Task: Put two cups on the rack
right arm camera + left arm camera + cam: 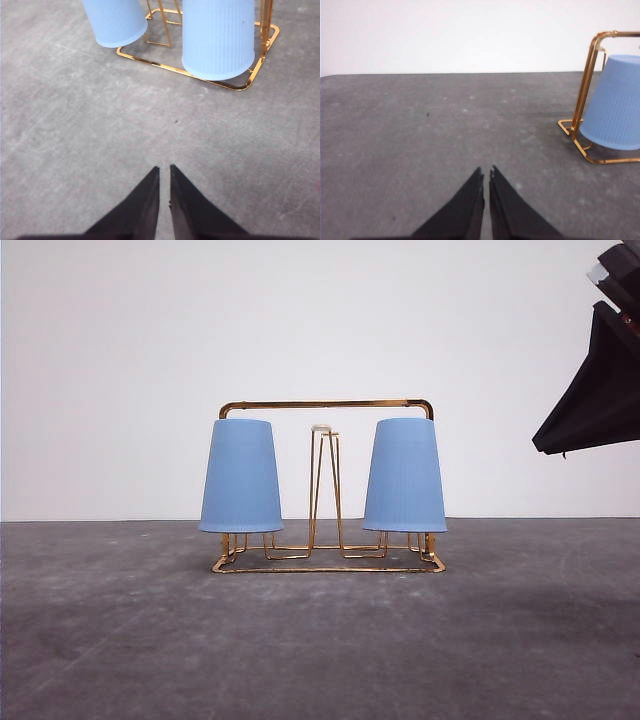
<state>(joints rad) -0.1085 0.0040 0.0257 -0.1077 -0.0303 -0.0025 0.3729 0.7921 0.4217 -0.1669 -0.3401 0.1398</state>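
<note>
Already both cups (240, 476) (405, 475) are set upside down on the rack (327, 405) to drain; ahead of them, the left hand (486, 175) and right hand (164, 172) are held nearly shut, empty.

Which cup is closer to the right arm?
The cup on the rack's right end, upside down over a prong like the left cup, which hangs at the rack's far end from the right arm.
</note>
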